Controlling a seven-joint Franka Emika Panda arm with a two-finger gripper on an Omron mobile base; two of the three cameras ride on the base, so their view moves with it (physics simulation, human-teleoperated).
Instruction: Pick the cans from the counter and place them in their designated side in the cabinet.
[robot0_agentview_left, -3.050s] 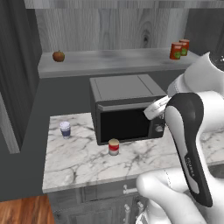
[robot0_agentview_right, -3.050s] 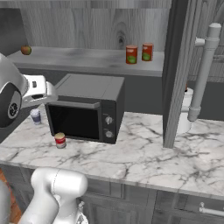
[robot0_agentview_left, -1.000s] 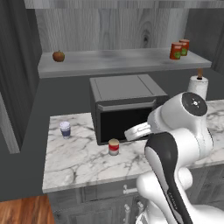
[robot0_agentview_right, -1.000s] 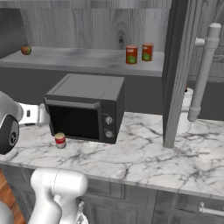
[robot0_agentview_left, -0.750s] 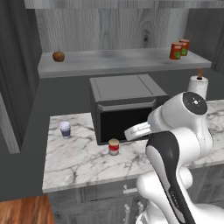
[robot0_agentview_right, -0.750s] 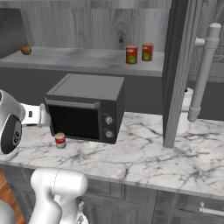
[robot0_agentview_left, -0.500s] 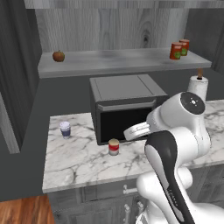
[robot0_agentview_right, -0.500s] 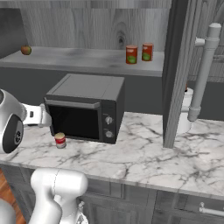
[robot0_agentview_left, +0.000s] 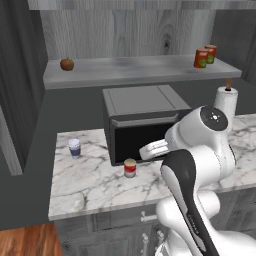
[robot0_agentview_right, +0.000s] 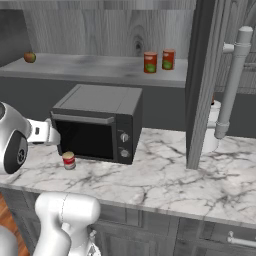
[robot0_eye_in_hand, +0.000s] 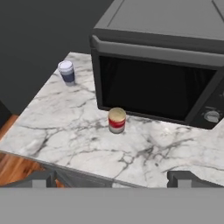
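One can stands upright on the counter just in front of the microwave. Two more cans stand on the cabinet shelf above the microwave. The fingers are spread apart, grasping nothing.

The glossy white robot arm is built of fat, rounded segments — a bulbous shoulder and a domed elbow cap marked with a small grey ring. One long link is dark charcoal, smooth and curved. A short white wrist stub juts out — with a small dark mark.
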